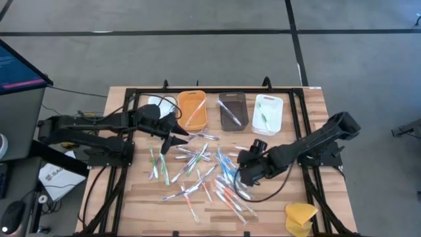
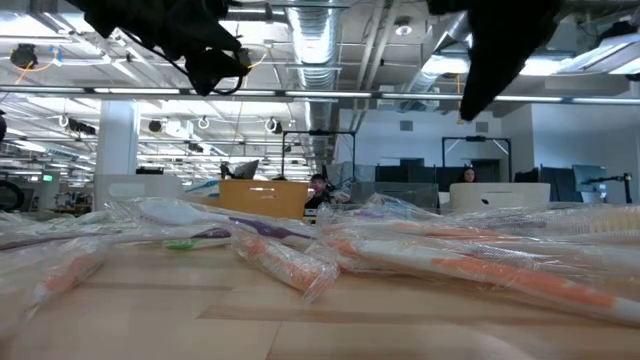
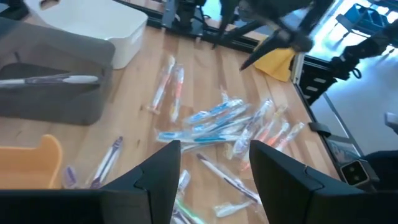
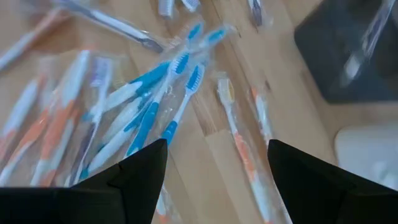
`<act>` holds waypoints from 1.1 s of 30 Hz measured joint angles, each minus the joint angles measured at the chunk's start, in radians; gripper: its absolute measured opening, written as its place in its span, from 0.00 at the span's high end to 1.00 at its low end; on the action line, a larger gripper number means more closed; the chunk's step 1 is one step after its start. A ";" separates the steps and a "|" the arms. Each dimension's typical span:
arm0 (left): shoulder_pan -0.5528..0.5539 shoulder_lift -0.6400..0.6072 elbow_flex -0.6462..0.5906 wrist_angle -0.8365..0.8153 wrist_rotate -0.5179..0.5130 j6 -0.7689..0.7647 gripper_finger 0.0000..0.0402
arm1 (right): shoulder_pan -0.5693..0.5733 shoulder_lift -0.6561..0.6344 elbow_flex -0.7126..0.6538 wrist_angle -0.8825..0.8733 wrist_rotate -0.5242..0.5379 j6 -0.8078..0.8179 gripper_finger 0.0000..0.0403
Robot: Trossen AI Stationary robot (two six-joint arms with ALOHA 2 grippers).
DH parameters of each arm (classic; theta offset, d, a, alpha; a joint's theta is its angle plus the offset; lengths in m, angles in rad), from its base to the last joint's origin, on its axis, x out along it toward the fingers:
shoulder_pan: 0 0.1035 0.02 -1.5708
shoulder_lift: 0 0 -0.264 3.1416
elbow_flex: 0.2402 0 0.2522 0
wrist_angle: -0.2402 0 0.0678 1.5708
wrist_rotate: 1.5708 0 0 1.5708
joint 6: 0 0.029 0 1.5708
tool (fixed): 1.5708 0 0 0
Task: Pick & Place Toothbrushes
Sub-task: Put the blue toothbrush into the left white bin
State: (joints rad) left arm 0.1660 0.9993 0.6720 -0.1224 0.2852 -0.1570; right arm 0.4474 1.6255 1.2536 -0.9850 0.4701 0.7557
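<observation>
Wrapped toothbrushes [image 1: 204, 171] with blue, orange, green and purple handles lie scattered flat on the middle of the wooden table. In the low view the toothbrushes [image 2: 400, 255] fill the foreground. My left gripper [image 1: 172, 139] hangs open above the pile's left far part; in its wrist view the left gripper [image 3: 214, 165] is over blue and orange brushes [image 3: 217, 124]. My right gripper [image 1: 243, 172] is open over the pile's right side; its wrist view shows the right gripper [image 4: 217, 171] above a cluster of blue brushes [image 4: 152, 106]. Neither touches anything.
Along the far edge stand an orange tray [image 1: 192, 108], a brown tray [image 1: 231, 110] holding one brush [image 3: 50, 79], and a white tray [image 1: 267, 113] with a green brush inside. A yellow sponge-like lump [image 1: 299, 216] sits at the near right corner. A black frame [image 1: 131, 92] borders the table.
</observation>
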 joint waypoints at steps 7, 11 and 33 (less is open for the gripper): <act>-0.046 0.000 0.000 0.005 0.000 0.003 0.54 | -0.059 0.144 0.000 0.008 -0.005 0.038 0.32; -0.073 0.000 -0.013 0.024 0.000 0.003 0.54 | -0.103 0.184 -0.001 0.023 -0.058 0.025 0.32; -0.098 0.000 -0.129 0.200 0.000 -0.008 0.54 | -0.161 0.195 0.000 0.185 -0.185 -0.112 0.32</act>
State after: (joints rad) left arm 0.0678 0.9993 0.5426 0.0778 0.2849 -0.1651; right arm 0.2864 1.8206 1.2537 -0.8001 0.2851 0.6437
